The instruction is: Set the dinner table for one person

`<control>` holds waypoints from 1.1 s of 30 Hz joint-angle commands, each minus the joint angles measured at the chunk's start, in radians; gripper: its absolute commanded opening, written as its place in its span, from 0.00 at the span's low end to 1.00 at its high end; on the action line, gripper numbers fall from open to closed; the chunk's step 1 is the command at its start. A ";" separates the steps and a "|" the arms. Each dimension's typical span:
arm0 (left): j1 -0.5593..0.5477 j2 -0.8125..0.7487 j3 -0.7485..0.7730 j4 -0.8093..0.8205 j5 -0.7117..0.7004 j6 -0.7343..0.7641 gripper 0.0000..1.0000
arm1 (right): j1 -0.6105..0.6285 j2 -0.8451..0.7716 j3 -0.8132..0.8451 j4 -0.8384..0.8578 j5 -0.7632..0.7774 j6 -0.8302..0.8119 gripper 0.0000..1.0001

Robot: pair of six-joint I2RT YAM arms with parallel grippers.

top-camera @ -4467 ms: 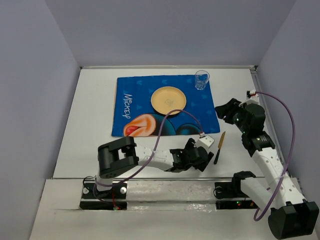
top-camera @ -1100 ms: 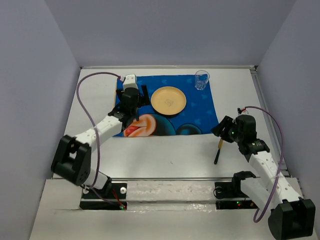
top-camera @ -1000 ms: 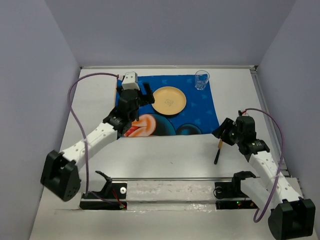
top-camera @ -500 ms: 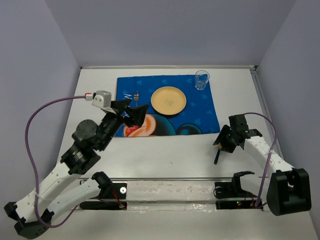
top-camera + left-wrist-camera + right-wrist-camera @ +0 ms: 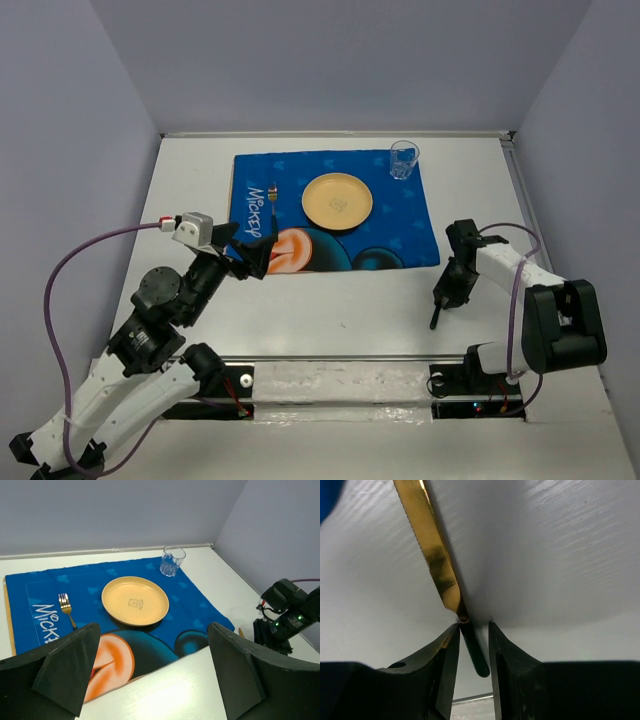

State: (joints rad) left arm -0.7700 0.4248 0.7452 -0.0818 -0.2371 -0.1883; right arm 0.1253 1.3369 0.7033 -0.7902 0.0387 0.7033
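Observation:
The white dinner table (image 5: 340,310) carries a blue cartoon mat (image 5: 400,225). On the mat are a yellow plate (image 5: 337,200), a gold fork (image 5: 271,192) left of the plate, and a clear glass (image 5: 403,160) at its far right corner. A knife (image 5: 435,312) with a gold blade (image 5: 430,545) and black handle lies on the bare table right of the mat. My right gripper (image 5: 445,295) is low on the table; its jaws stand slightly apart either side of the handle (image 5: 475,655). My left gripper (image 5: 250,250) is wide open and empty above the mat's near left edge.
Grey walls close the table's far and side edges. A metal rail (image 5: 340,372) with the arm bases runs along the near edge. The left wrist view shows the plate (image 5: 135,600), the fork (image 5: 66,611), the glass (image 5: 172,561) and the right arm (image 5: 287,615).
My left arm has drawn back from the mat's far left, and the fork now lies there. My right gripper has come down over the knife handle; the knife has not moved.

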 commanded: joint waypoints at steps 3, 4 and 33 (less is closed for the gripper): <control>0.058 -0.017 -0.007 0.025 0.111 0.041 0.99 | -0.004 0.053 0.042 -0.044 0.036 0.010 0.35; 0.076 -0.024 -0.020 0.033 0.133 0.038 0.99 | -0.004 0.054 0.042 -0.038 0.036 0.010 0.35; 0.299 0.049 -0.041 0.074 0.317 0.004 0.99 | 0.054 -0.185 0.202 0.208 -0.020 -0.215 0.00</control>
State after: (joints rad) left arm -0.4889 0.4576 0.7124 -0.0486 0.0536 -0.1829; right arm 0.1467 1.2076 0.8330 -0.7620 0.0532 0.5766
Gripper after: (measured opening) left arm 0.989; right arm 0.060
